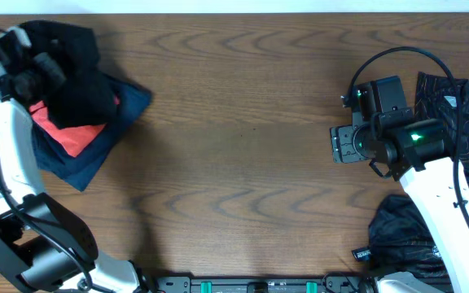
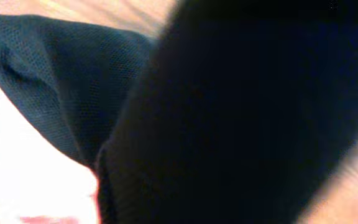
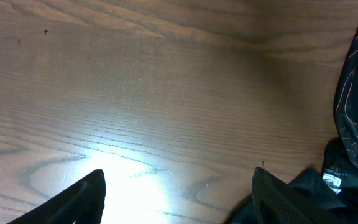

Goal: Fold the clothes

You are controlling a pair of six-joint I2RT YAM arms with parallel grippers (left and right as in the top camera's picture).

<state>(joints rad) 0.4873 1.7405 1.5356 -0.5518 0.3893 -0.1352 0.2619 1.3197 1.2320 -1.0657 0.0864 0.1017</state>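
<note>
A black shirt (image 1: pixel 76 69) hangs from my left gripper over a clothes pile at the far left. My left gripper (image 1: pixel 32 80) is buried in it and is opening to let go of the fabric. Black mesh cloth (image 2: pixel 229 112) fills the left wrist view and hides the fingers. My right gripper (image 1: pixel 344 145) is open and empty above bare wood (image 3: pixel 179 202). A black garment with thin wavy lines (image 1: pixel 454 106) lies at the right edge and shows in the right wrist view (image 3: pixel 356 106). Another black garment (image 1: pixel 405 236) with a white tag lies at the front right.
Under the black shirt are a red-orange garment (image 1: pixel 72 134) and a navy garment (image 1: pixel 96 150), stacked at the far left. The wooden table (image 1: pixel 243 122) spans the view between the two arms. The arm bases stand at the front edge.
</note>
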